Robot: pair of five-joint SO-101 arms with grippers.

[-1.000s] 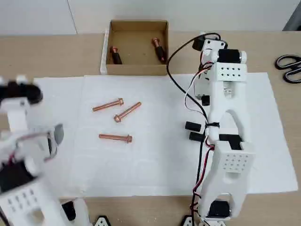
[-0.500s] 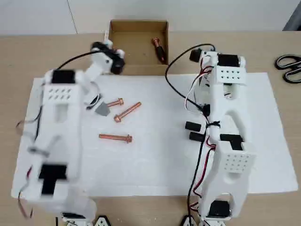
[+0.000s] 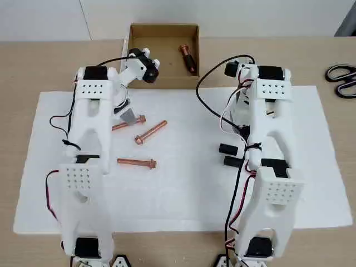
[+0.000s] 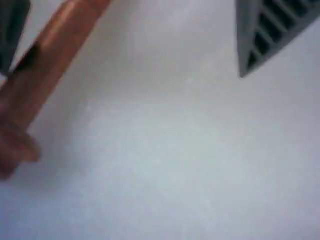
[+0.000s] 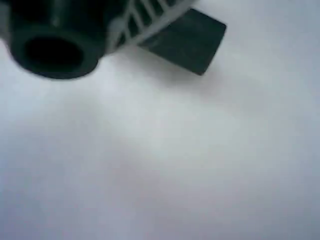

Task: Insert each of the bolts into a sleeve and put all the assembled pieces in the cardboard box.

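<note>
Three copper bolts lie loose on the white foam mat: one under my left gripper, one beside it, one nearer the front. In the left wrist view that bolt lies next to the dark jaw, and the ribbed finger stands far from it, so this gripper is open. My right gripper is low over the mat. It is shut on a black sleeve pressed against its ribbed finger. Two more sleeves lie beside the right arm. The cardboard box holds an assembled piece.
The left arm's wrist camera hangs over the box's front left corner and hides part of its floor. Another sleeve lies just past the right finger. Scissors rest off the mat at the far right. Bare foam stretches between the arms.
The left arm swung in from the left edge, passed the box and lowered its open gripper onto the bolt nearest the box. The right arm barely moved.
</note>
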